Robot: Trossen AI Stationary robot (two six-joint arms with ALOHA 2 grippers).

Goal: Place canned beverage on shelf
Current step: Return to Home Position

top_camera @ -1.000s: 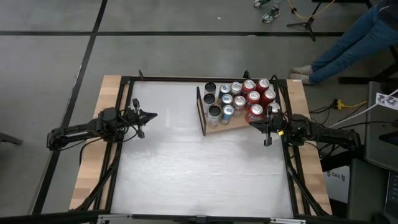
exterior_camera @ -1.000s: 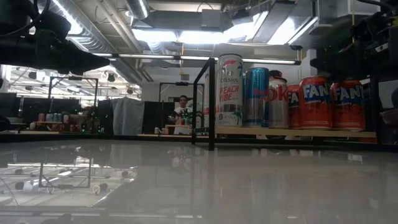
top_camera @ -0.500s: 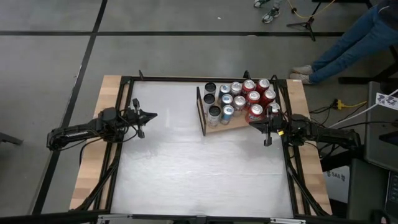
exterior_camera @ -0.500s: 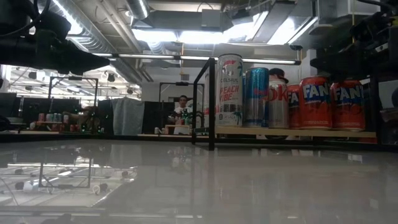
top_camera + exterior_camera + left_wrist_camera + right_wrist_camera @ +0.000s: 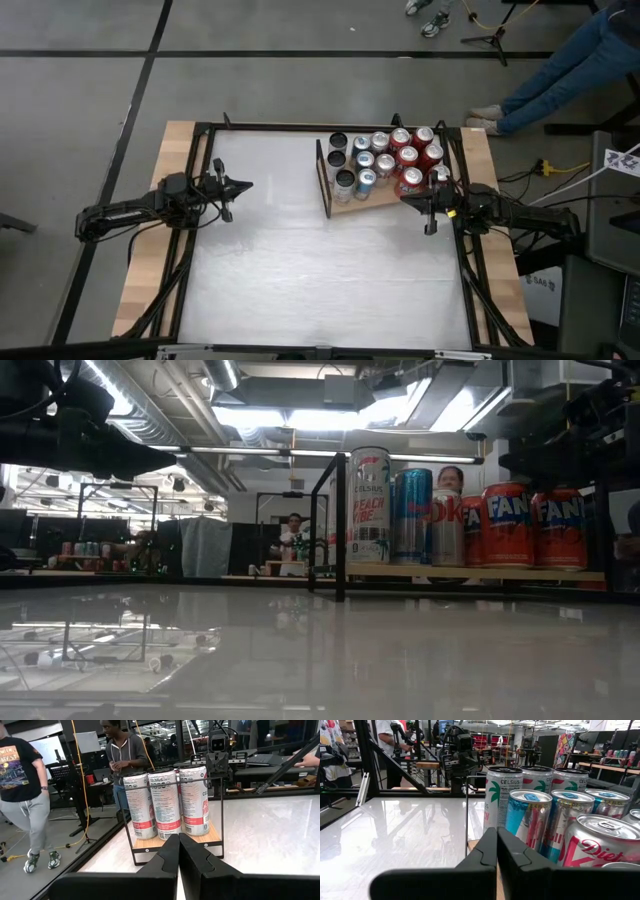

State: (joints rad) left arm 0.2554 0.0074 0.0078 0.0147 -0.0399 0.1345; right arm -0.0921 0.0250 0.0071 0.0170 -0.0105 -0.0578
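I see the left gripper (image 5: 247, 186) hanging over the left side of the table (image 5: 300, 280), well apart from everything else. In its wrist view its two fingers (image 5: 167, 852) are pressed flat against each other with nothing between them.

The right gripper (image 5: 407, 197) sits near the table's right edge, just beside the shelf (image 5: 352, 208) at the end where the orange cans (image 5: 412, 179) stand. It does not touch the board. Its fingers (image 5: 485, 847) are also pinched together and empty.

The shelf lies in the far right part of the table, set at a slight angle to the table's edges. Its black frame (image 5: 322, 178) stands upright at the end facing the table's middle.

All the cans stand upright on the board, packed close. The white Celsius cans (image 5: 164, 802) are in a row just behind the frame. Next come the blue-and-silver cans (image 5: 365, 160), then the red cans (image 5: 408, 153), with the orange ones at the end nearest the right arm.

From table height I read them in a line along the board: a Celsius can, a blue can (image 5: 411, 515), a silver diet cola can (image 5: 447, 525) and two orange ones.

Beyond the table, a person in a dark hoodie (image 5: 120, 755) stands in the room.
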